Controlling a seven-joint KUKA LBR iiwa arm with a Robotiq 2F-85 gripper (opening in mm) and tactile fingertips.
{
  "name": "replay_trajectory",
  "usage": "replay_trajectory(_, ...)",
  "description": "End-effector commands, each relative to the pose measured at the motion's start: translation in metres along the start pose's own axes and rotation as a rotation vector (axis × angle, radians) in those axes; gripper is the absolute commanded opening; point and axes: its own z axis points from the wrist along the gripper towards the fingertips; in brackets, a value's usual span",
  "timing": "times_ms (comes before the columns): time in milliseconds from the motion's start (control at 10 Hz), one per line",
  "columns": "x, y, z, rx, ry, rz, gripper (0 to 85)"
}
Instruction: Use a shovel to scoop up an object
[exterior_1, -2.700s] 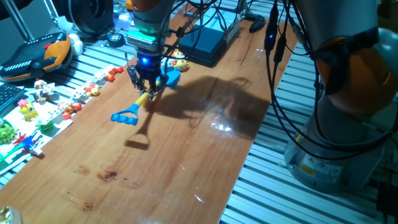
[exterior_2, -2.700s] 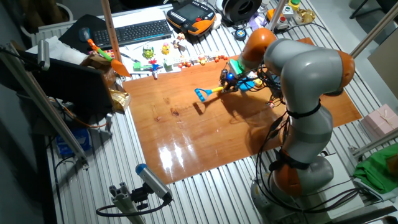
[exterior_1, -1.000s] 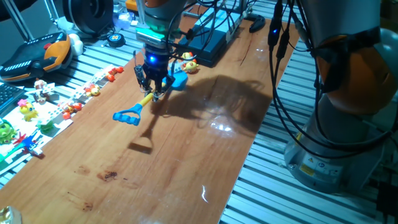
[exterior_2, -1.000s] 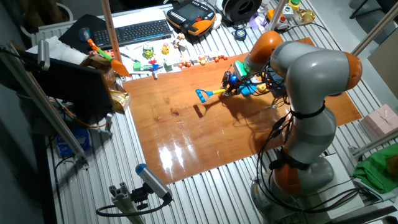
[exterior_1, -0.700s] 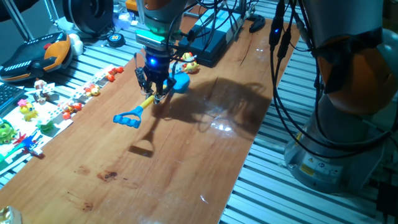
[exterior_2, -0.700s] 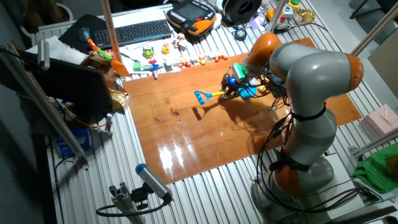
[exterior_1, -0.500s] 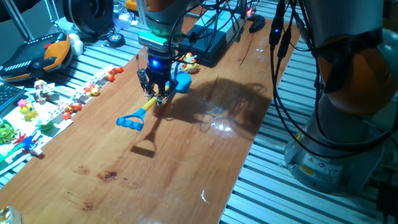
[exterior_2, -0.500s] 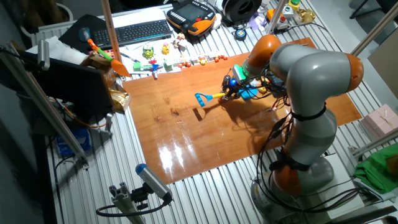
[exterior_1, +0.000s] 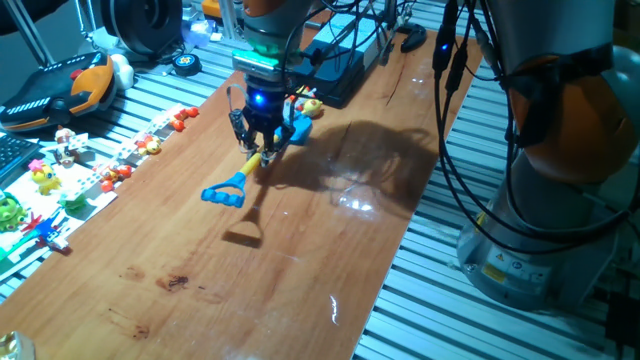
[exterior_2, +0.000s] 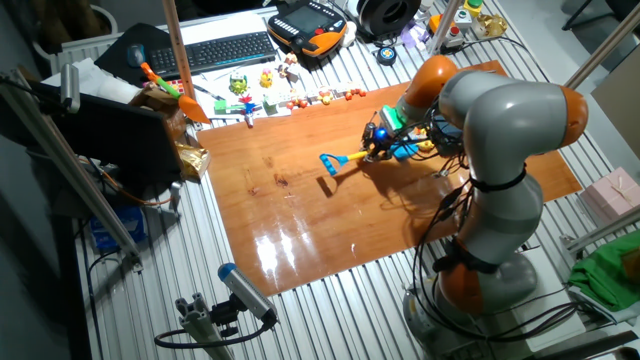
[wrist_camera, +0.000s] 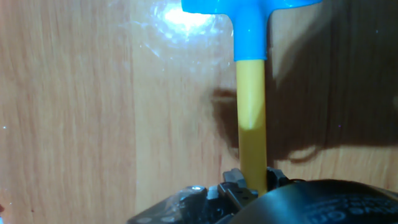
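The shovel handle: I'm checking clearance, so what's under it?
Under the raised shovel only bare table with its shadow. The blade is mostly in view beside the end effector.

The shovel is a plastic toy with a light-blue blade, a long thin yellow shaft and a blue D-shaped loop. It is held up off the wooden table: the loop hangs low toward the near left over its own shadow, and the blade points to the far right, mostly in view. The hand view shows the yellow shaft running straight to the blue end.

The object, a tiny yellow figurine with red-orange accents, lies on the table just beyond the blade.
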Motion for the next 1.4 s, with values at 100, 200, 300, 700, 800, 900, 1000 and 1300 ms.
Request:
replay_trajectory(100,-0.004,-0.002,-0.002,0.002,0.015,-0.009,1.0)
replay_trajectory(200,-0.003,-0.001,0.001,-0.006,0.016,0.000,1.0)
replay_trajectory(300,0.002,0.002,0.007,-0.018,0.005,0.001,1.0)
replay_trajectory(700,0.022,0.025,0.015,-0.021,-0.008,0.036,1.0)
replay_trajectory(800,0.026,0.027,0.015,-0.021,-0.011,0.049,1.7)
replay_trajectory(900,0.030,0.027,0.014,-0.021,-0.012,0.057,2.0)
replay_trajectory(1000,0.034,0.026,0.014,-0.019,-0.015,0.063,2.0)
replay_trajectory(1300,0.027,0.018,0.008,0.002,-0.022,0.052,2.3)
